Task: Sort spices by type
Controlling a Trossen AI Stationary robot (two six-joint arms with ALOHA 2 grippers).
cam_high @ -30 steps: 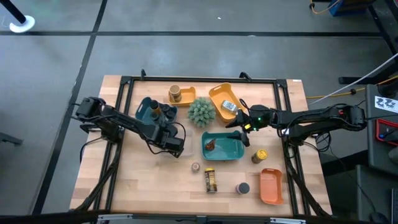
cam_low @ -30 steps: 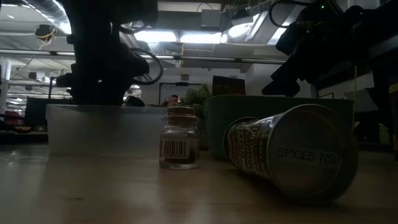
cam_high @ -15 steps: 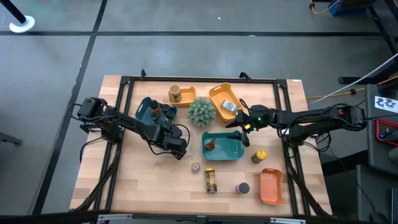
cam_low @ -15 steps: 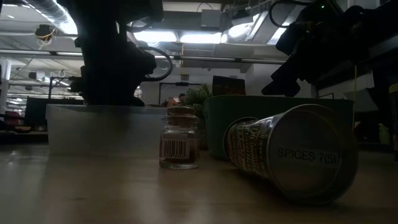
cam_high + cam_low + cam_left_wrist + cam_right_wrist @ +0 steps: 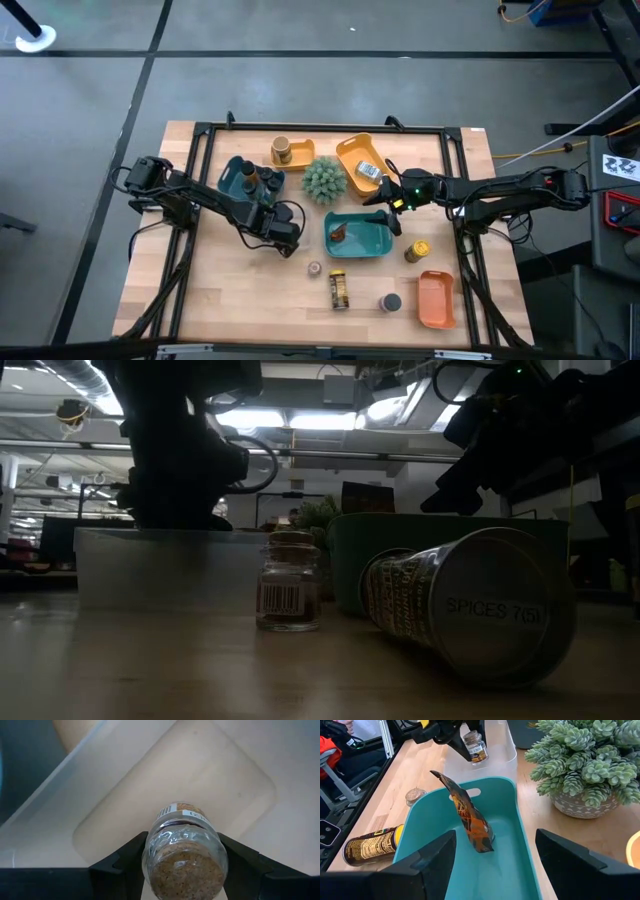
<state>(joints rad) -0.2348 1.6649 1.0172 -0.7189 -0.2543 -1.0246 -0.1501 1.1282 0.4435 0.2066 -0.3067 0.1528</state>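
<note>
Left gripper (image 5: 182, 870) half-closed on small glass spice jar (image 5: 184, 851), held by its sides directly above the clear tray (image 5: 165, 790); jar likely light, rigid, slick, breakable, so mid-body grip suits; right gripper (image 5: 492, 865) open, empty.

"SPICES 7(5)" on toppled tin's base (image 5: 497, 607), barcode on small jar (image 5: 288, 596)

From above you get the tabletop (image 5: 250, 290) evenly lit, with soft shadows. At table height, ceiling lights (image 5: 300, 420) backlight everything, so both arms read as silhouettes. Your left wrist's close jar (image 5: 184, 852) is slightly blurred.
</note>
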